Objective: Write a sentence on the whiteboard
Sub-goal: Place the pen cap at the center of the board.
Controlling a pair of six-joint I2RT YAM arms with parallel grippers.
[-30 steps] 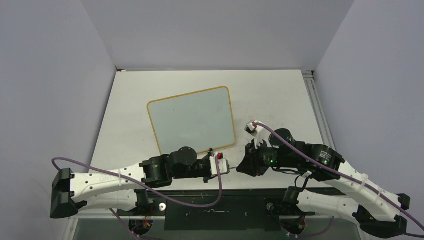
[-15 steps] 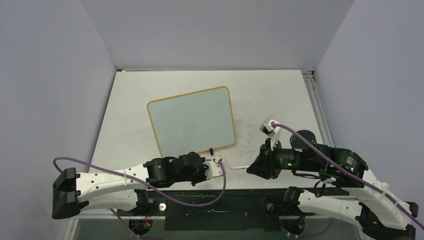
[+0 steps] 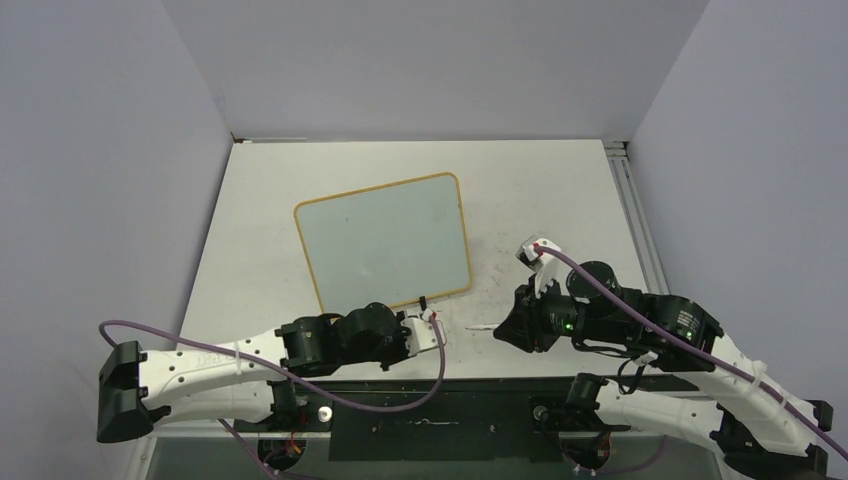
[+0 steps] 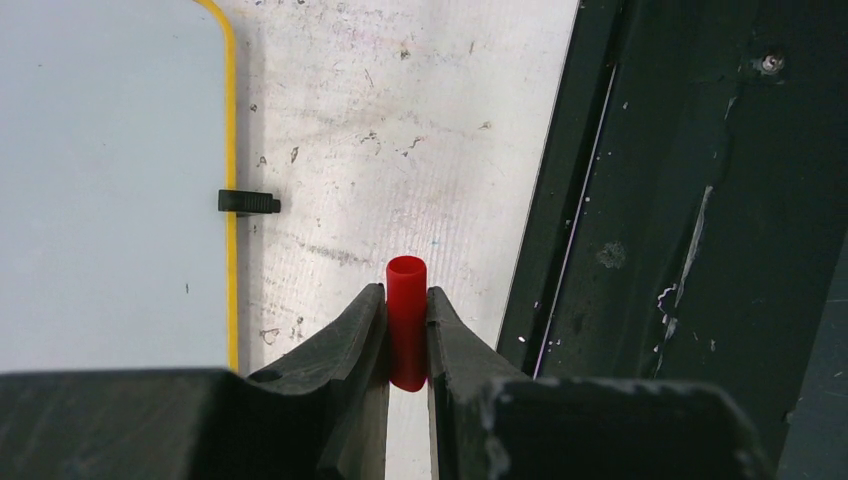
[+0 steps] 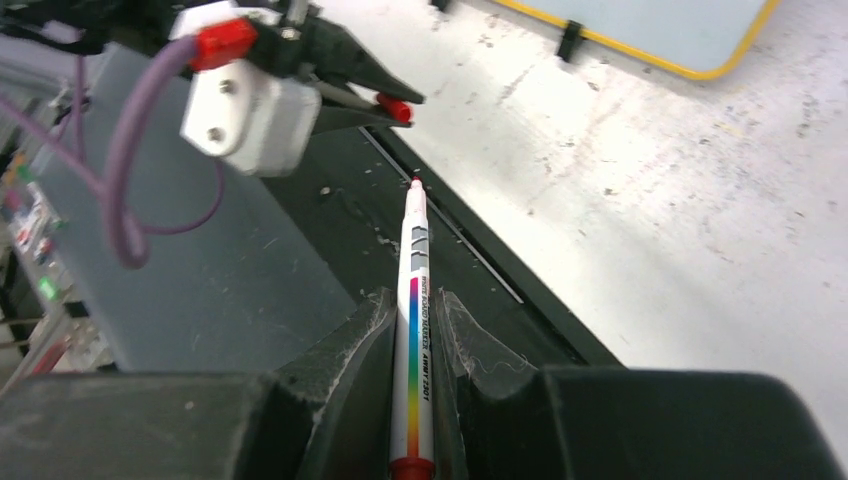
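Note:
The whiteboard [image 3: 380, 245] lies tilted on the table, with a yellow frame and a blank pale face; the sentence is out of view. Its edge [image 4: 230, 200] and a black clip foot [image 4: 248, 203] show in the left wrist view. My left gripper [image 3: 447, 328] [image 4: 407, 300] is shut on a red marker cap [image 4: 406, 275] near the board's lower right corner. My right gripper [image 3: 505, 330] [image 5: 412, 305] is shut on an uncapped white marker [image 5: 415, 240] with a rainbow stripe. Its red tip points at the cap [image 5: 393, 107], a small gap apart.
The black base rail [image 3: 440, 410] runs along the table's near edge, right under both grippers. Purple cables [image 3: 380, 405] loop from each wrist. The white tabletop [image 3: 560, 200] is scuffed, with grey walls on three sides.
The two grippers were close together a second ago. The right one has drawn back to the right with the marker, leaving the cap in the left gripper, which has shifted slightly left.

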